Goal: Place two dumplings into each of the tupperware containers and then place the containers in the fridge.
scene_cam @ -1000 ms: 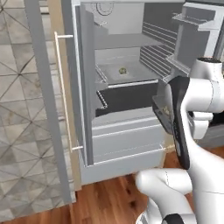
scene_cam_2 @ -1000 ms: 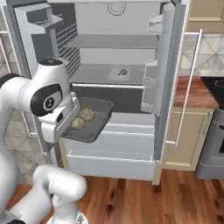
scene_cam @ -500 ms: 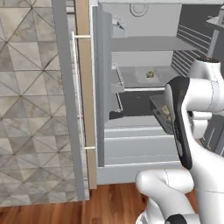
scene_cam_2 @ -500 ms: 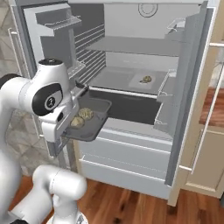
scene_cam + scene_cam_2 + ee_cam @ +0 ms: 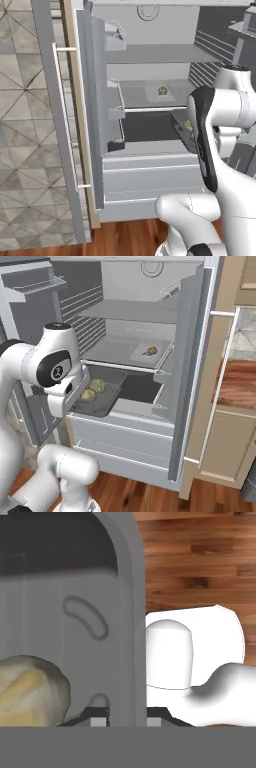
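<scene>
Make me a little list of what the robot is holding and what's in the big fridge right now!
Tool: the tool is shut on the rim of the dark grey rectangular tupperware tray.
Inside held tray: two lumpy greenish-tan dumplings.
Tray position: in front of the open fridge, at the level of the dark gap under the middle shelf, above the pale drawer.
Fridge: tall grey metallic fridge, doors open.
Middle shelf: paler grey rectangular tray with one dumpling in it.
Floor: brown wooden floor.
</scene>
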